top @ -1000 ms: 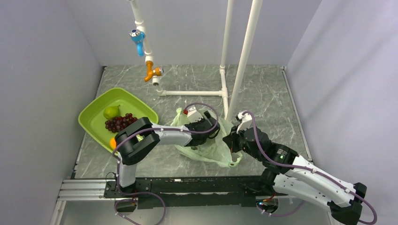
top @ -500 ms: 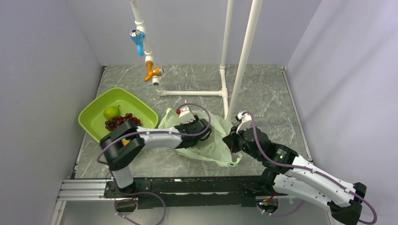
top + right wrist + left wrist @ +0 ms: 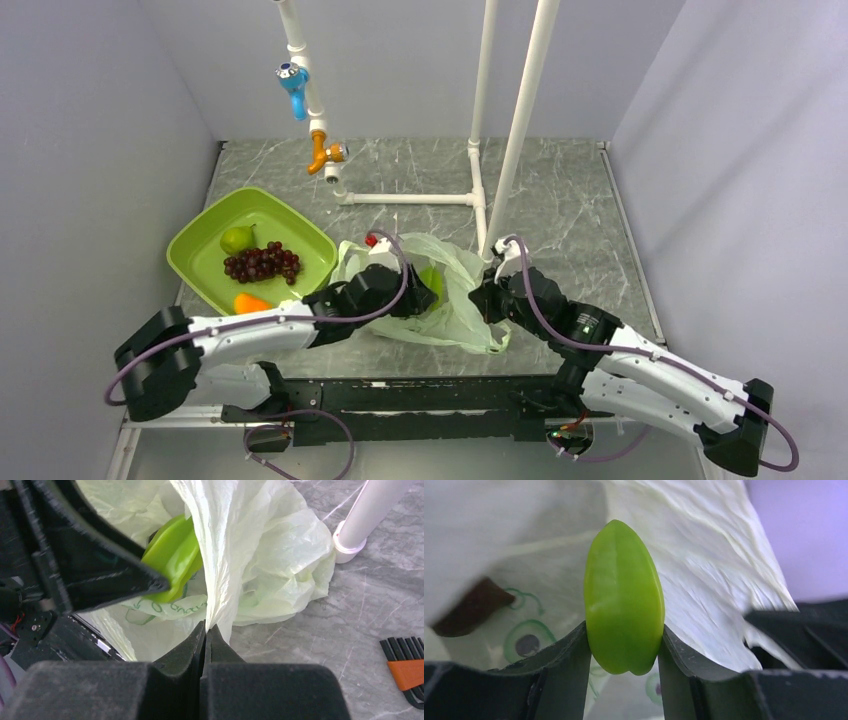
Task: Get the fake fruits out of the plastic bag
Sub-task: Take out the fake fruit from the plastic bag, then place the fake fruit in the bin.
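Note:
The pale-green plastic bag (image 3: 455, 300) lies mid-table, its mouth held open. My left gripper (image 3: 624, 645) is shut on the green elongated piece (image 3: 624, 597), which sits at the bag's mouth (image 3: 432, 283); it also shows in the right wrist view (image 3: 172, 555). My right gripper (image 3: 206, 630) is shut on a fold of the bag (image 3: 220, 555) at its right edge (image 3: 490, 295). The green pear (image 3: 237, 239), the grape bunch (image 3: 262, 263) and the orange piece (image 3: 249, 303) lie in the lime-green tray (image 3: 200, 240).
A white pipe frame (image 3: 480, 150) stands behind the bag, its post base next to the bag (image 3: 350, 545). A blue and orange fitting (image 3: 325, 150) hangs on a slanted pipe. A set of hex keys in an orange holder (image 3: 407, 672) lies to the right.
My left arm has drawn back toward the near left, and the green elongated piece in its gripper now shows at the bag's mouth. The orange piece in the tray is uncovered. The right gripper shifted slightly.

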Controlling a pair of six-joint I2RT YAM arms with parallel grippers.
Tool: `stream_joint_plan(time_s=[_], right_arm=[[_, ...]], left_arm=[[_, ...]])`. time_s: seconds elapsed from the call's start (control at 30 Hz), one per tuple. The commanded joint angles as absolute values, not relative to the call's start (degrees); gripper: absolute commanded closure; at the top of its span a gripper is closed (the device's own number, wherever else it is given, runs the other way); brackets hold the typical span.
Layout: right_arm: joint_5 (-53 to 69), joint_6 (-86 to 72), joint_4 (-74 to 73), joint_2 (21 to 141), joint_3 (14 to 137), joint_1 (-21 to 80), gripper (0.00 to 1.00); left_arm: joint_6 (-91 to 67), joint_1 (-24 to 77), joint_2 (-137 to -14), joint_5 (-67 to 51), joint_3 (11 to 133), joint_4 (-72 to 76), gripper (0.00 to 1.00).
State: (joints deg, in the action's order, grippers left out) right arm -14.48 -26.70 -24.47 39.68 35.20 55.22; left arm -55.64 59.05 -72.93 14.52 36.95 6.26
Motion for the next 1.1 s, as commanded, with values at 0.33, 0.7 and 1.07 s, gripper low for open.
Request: stream_joint_plan(time_s=[0.33, 0.7, 1.07], right_arm=[[-19.5, -26.7, -13.8, 46.6, 36.9, 55.4, 1.0], [-24.3, -29.0, -18.9, 44.1, 37.1, 55.3, 1.0], [-23.7, -30.2, -19.5, 40.1, 35.4, 55.3, 1.0]], left_arm=[[-46.8, 58.9, -47.1, -14.6, 34.3, 4.7, 0.71], [-30.3, 58.8, -37.5, 24.9, 66.7, -49.4, 0.67], [-31.6, 45.3, -40.2, 42.7, 57.3, -61.5, 0.64]])
